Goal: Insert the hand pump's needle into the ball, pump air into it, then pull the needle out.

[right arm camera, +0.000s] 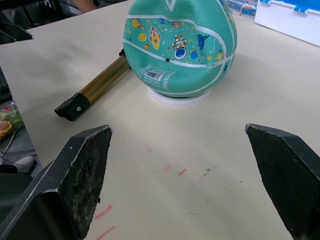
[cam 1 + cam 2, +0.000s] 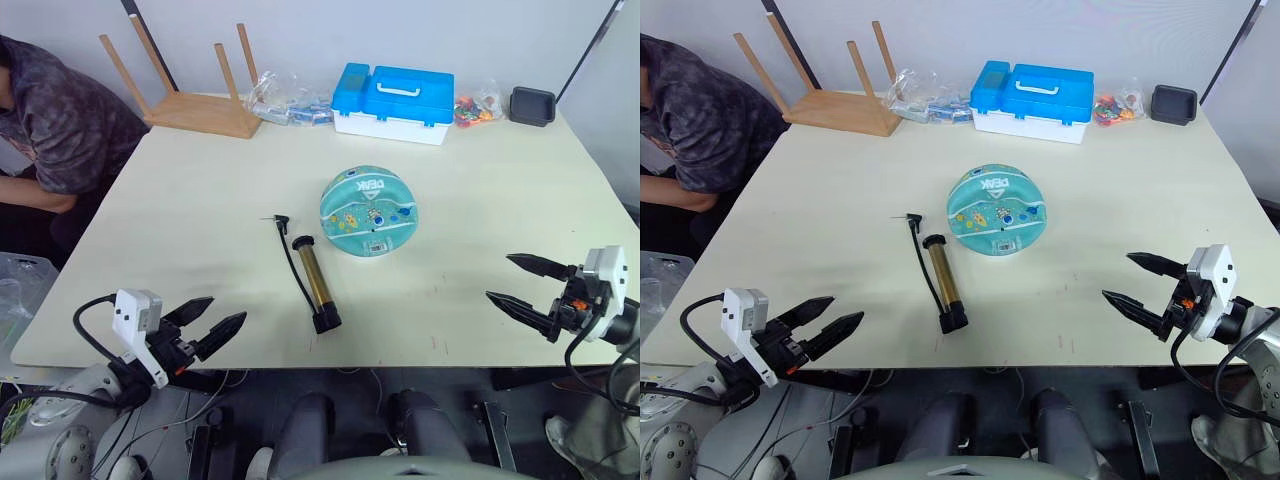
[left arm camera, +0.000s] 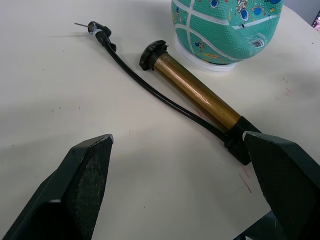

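The teal ball (image 2: 368, 211) rests on a small white ring at the middle of the table, partly deflated, with its white label patch facing me. Just to its left lies the hand pump (image 2: 314, 280), its bronze cylinder pointing toward me and its black hose curving away to the needle (image 2: 268, 219), which lies flat on the table. My left gripper (image 2: 208, 328) hangs open at the table's near left edge, short of the pump. My right gripper (image 2: 527, 285) stands open over the near right of the table, well clear of the ball. Nothing is held.
A blue and white toolbox (image 2: 393, 102), plastic bags, a black case (image 2: 532, 105) and an overturned wooden stool (image 2: 195, 100) line the far edge. A person (image 2: 55, 120) sits at the table's far left corner.
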### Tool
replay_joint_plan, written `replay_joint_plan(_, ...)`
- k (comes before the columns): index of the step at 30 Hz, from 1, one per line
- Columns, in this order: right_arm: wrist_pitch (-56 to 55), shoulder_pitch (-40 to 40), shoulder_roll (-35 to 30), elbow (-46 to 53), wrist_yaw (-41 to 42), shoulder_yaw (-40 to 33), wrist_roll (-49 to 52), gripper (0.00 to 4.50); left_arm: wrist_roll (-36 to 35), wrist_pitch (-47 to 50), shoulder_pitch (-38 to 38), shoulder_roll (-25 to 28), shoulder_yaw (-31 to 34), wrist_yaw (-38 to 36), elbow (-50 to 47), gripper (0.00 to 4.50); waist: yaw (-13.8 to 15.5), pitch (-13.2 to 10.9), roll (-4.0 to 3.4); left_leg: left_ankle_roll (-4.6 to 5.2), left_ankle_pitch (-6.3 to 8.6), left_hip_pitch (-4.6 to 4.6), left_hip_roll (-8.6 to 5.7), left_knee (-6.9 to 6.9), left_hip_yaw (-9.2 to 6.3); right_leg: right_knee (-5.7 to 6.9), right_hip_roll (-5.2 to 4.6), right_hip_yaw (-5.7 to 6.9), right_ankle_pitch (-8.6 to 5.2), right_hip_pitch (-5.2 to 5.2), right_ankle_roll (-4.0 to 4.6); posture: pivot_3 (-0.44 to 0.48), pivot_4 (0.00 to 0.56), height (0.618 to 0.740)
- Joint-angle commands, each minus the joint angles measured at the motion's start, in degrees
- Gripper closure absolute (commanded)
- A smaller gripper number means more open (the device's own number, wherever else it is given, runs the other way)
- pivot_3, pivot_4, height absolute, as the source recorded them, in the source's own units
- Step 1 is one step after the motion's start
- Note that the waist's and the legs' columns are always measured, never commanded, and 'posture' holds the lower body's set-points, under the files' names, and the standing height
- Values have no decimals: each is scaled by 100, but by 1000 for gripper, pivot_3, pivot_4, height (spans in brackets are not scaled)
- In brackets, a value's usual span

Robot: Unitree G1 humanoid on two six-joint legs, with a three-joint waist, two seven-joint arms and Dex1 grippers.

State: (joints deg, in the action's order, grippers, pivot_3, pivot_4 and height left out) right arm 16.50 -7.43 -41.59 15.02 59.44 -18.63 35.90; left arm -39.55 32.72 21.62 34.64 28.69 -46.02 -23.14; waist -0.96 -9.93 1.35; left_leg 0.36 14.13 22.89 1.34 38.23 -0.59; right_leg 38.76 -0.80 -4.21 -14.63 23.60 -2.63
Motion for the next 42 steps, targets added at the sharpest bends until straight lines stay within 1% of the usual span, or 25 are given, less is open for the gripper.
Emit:
replay_joint_plan(1, -11, 102, -7, 231, -2, -186, 195, 0, -33, -20, -72, 127, 117, 60, -117, 64, 0, 0, 0, 0, 0, 0, 0, 0, 0, 0, 0, 0, 0, 0, 0, 0, 150, 740)
replay_joint_plan(4, -146, 252, -7, 433, 178, -111, 299, 0, 38, 153, -480, 172, 49, 523, -198, 64, 14, -1, -1, 0, 0, 0, 0, 1, -2, 2, 0, 1, 0, 0, -1, 0, 150, 740)
replay_joint_plan(9, 96, 357, -155, 865, 386, -20, 620, 0, 77, 772, -1063, 210, -209, 1388, -489, 64, 13, -3, 2, 1, 1, 2, -2, 0, -4, -1, 0, 3, 1, -2, -3, 0, 150, 740)
replay_joint_plan(10, 169, 391, -204, 939, 419, -26, 703, 0, 70, 1136, -1310, 204, -291, 1773, -572, 64, 12, -4, 8, 2, 1, 3, -3, 0, -4, -2, -1, 3, 6, -2, -10, 0, 150, 740)
replay_joint_plan(12, 323, 438, -334, 1092, 503, -85, 903, 0, 196, 2264, -2055, 181, -643, 2755, -678, 64, 25, -5, 8, 3, 2, 3, -3, 1, -5, -1, -3, 3, 15, -3, -24, 0, 150, 740)
replay_joint_plan(13, 372, 454, -374, 1138, 516, -99, 957, 0, 231, 2629, -2310, 140, -735, 3077, -698, 64, 37, -6, 8, 4, 1, 4, -6, 4, -12, 2, -4, 9, 16, -4, -26, 0, 150, 740)
replay_joint_plan(17, 554, 541, -483, 1243, 424, -111, 1060, 0, 344, 3784, -3366, -485, -886, 4136, -488, 64, 10, -5, 19, 3, 2, 4, -9, 10, -26, -1, -1, 19, 20, -16, -29, 0, 150, 740)
replay_joint_plan(19, 617, 548, -508, 1283, 388, -130, 1085, 0, 496, 4140, -3717, -741, -905, 4487, -366, 64, -3, -8, 23, 4, 2, 5, -13, 8, -27, -2, -2, 17, 27, -15, -17, 0, 150, 740)
replay_joint_plan(21, 653, 517, -529, 1303, 385, -166, 1097, 0, 654, 4325, -3964, -858, -1066, 4628, -268, 64, -9, -8, 24, 3, 3, 5, -21, 6, -28, -2, 3, 18, 28, -14, -12, 0, 150, 740)
replay_joint_plan(23, 644, 452, -556, 1284, 411, -241, 1075, 0, 865, 4629, -4334, -1117, -1064, 4920, 58, 64, 6, -8, 24, 3, 3, 5, -24, 4, -35, 0, 5, 18, 29, -14, -9, 0, 150, 740)
replay_joint_plan(26, 634, 278, -575, 1249, 442, -442, 1075, 0, 1179, 4838, -4723, -1368, -1248, 5137, 493, 64, 34, -11, 30, 3, 1, 8, -35, 10, -49, 2, 4, 28, 26, -16, -17, 0, 150, 740)
replay_joint_plan(33, 303, -305, -460, 1092, 716, -778, 892, 0, 1710, 4429, -4827, -1921, -1673, 5206, 1012, 64, 15, -13, 34, 3, 2, 12, -57, 7, -86, -2, -14, 29, 28, -21, -14, 0, 150, 740)
replay_joint_plan(35, 159, -496, -419, 982, 800, -870, 810, 0, 1818, 4341, -4895, -2009, -1760, 5196, 1136, 64, 21, -13, 33, 2, 2, 11, -58, 7, -92, -1, -14, 34, 28, -21, -13, 0, 150, 740)
replay_joint_plan(38, -12, -822, -309, 826, 906, -1003, 705, 0, 2031, 4027, -5017, -2092, -2018, 5118, 1570, 64, 38, -12, 33, 2, 1, 5, -63, 9, -94, 3, -16, 34, 27, -27, -15, 0, 150, 740)
replay_joint_plan(42, -137, -902, -246, 790, 908, -981, 658, 0, 2230, 3698, -5230, -2244, -2131, 5065, 2017, 64, 28, -12, 33, 2, 1, 4, -70, 10, -95, -4, -21, 41, 26, -37, -18, 0, 150, 740)
